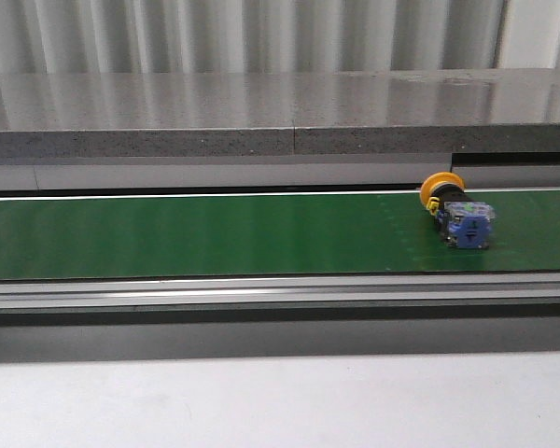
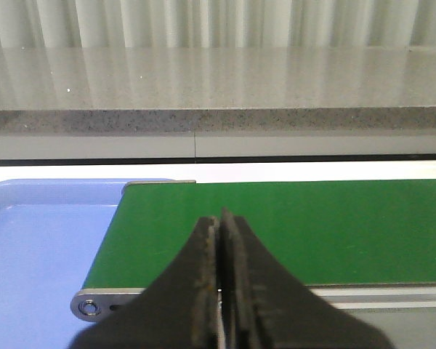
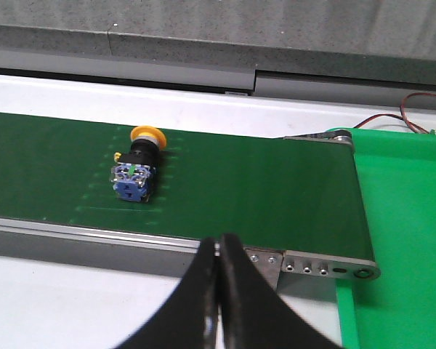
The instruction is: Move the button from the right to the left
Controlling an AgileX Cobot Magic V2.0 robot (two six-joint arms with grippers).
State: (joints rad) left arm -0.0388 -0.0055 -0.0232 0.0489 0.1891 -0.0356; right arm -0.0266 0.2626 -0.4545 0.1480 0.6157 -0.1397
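Note:
The button (image 1: 457, 212) lies on its side on the right part of the green conveyor belt (image 1: 215, 233), yellow-orange head toward the back, blue-grey block toward the front. It also shows in the right wrist view (image 3: 136, 172). My right gripper (image 3: 219, 247) is shut and empty, in front of the belt's near rail, apart from the button. My left gripper (image 2: 219, 222) is shut and empty, over the near edge of the belt's left end (image 2: 276, 225). Neither gripper shows in the front view.
A blue tray (image 2: 36, 240) sits off the belt's left end. A green tray (image 3: 407, 240) sits off the belt's right end, with red and black wires (image 3: 421, 120) behind it. A grey stone ledge (image 1: 280, 112) runs behind the belt. White tabletop (image 1: 280, 401) lies in front.

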